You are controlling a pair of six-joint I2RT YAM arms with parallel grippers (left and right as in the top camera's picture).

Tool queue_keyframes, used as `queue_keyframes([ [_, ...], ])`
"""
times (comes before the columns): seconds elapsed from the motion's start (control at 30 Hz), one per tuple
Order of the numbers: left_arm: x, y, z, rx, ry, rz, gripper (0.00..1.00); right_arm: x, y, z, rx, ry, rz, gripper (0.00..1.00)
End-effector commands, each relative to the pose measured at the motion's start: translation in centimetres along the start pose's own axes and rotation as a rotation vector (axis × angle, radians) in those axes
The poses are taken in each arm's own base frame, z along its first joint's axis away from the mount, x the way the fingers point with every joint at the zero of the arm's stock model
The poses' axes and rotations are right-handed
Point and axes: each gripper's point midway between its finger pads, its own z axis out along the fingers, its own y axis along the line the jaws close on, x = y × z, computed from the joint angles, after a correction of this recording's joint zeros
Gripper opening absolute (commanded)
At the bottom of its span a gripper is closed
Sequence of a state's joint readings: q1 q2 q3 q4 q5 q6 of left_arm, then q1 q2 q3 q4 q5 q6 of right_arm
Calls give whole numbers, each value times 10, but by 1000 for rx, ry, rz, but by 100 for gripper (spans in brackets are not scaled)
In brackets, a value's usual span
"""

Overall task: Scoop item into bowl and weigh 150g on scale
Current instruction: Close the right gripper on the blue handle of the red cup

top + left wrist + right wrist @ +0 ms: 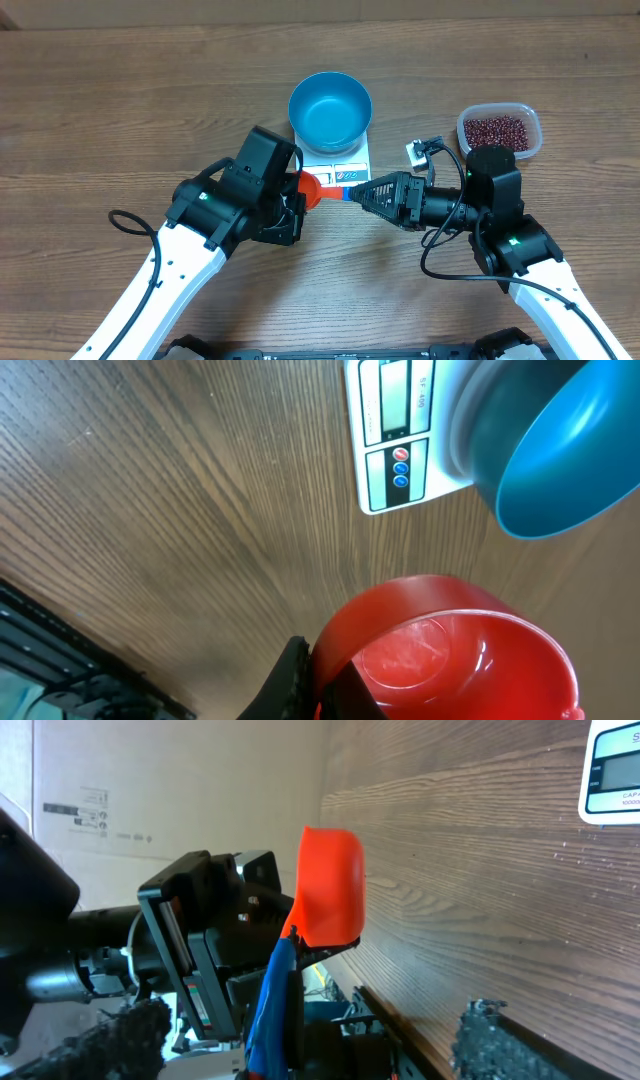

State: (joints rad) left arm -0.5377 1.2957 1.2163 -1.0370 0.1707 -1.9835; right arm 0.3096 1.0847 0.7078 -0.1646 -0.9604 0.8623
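Bowl (330, 110) on scale (335, 166) sits near left pincer (300, 189) clenching scoop (314, 187), right pincer (352, 193) spread around scoop's handle (345, 191).

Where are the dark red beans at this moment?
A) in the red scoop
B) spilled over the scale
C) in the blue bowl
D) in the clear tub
D: the beans lie in the clear tub, while the bowl and the scoop are both empty.
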Motion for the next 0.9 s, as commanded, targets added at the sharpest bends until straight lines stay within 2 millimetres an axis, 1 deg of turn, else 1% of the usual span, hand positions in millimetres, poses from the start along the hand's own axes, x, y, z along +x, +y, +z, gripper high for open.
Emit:
queue_keyframes([
  [0.0, -3, -4, 3, 12, -42, -39, 4, -6, 10, 0, -7, -20, -36, 87],
  [0.13, 2, -3, 15, -19, -35, -35, 4, -6, 10, 0, -7, -19, -36, 82],
  [0.23, 13, -4, 26, -37, 1, -21, 4, -6, 10, 0, -7, -19, -37, 78],
  [0.37, 21, -6, 34, -41, 18, -6, 4, -6, 10, 0, -7, -19, -37, 69],
  [0.6, 22, -9, 35, -30, 23, -8, 4, -6, 10, 0, -7, -21, -37, 59],
  [0.73, 28, -12, 36, -17, 39, 3, 4, -7, 9, 0, -2, -26, -37, 54],
  [0.87, 32, -14, 36, -6, 49, 13, 4, -7, 9, 0, -2, -26, -36, 53],
])
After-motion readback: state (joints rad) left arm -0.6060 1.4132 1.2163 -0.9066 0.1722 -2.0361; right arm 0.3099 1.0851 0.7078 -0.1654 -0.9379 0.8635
